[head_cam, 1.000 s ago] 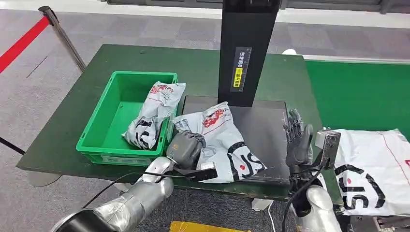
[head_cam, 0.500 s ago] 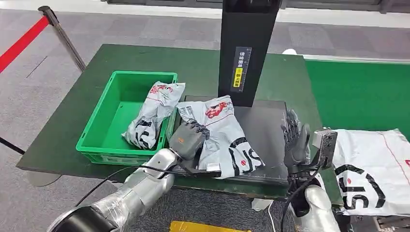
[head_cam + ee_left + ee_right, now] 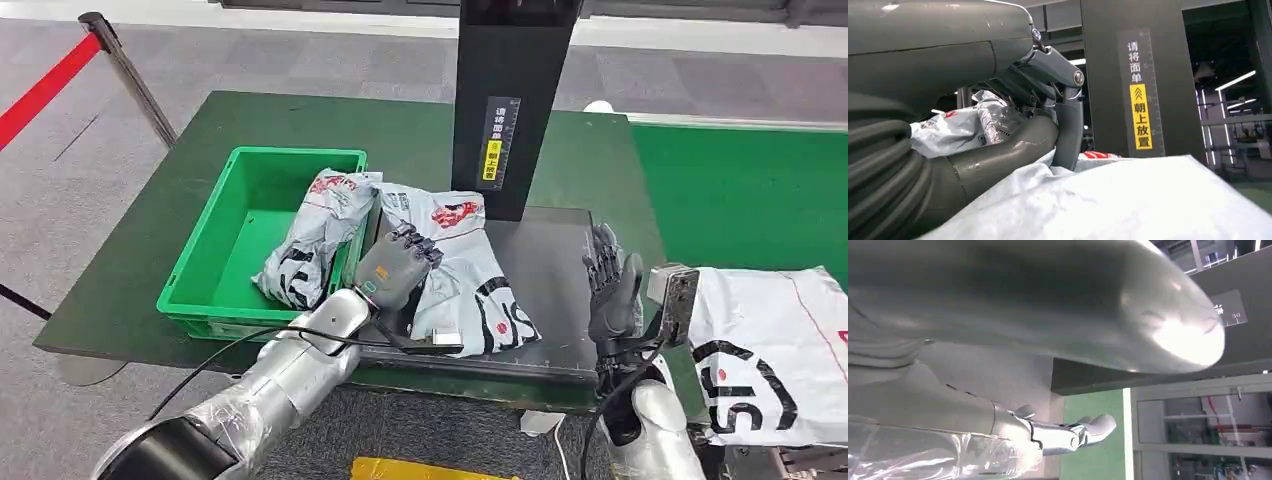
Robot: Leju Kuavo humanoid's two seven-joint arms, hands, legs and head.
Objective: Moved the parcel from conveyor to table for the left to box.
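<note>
A white-grey parcel (image 3: 462, 262) with red and black print lies tilted across the black platform (image 3: 550, 270), its upper end reaching the rim of the green box (image 3: 200, 250). My left hand (image 3: 396, 265) grips the parcel at its left side, right beside the box wall. In the left wrist view the thumb (image 3: 1008, 152) lies over the crumpled white parcel (image 3: 1128, 200). My right hand (image 3: 612, 285) stands open with its fingers pointing up at the platform's right edge, holding nothing; in the right wrist view it (image 3: 1023, 300) is a blurred grey mass.
Another parcel (image 3: 315, 235) leans inside the green box against its right wall. A tall black post (image 3: 505, 100) with a yellow label rises behind the platform. A large white parcel (image 3: 770, 340) lies on the green conveyor (image 3: 740, 190) at the right. A barrier pole (image 3: 130, 75) stands at the far left.
My left hand has carried the parcel up and slightly back, from the platform's front towards the black post. The right hand has stayed almost still.
</note>
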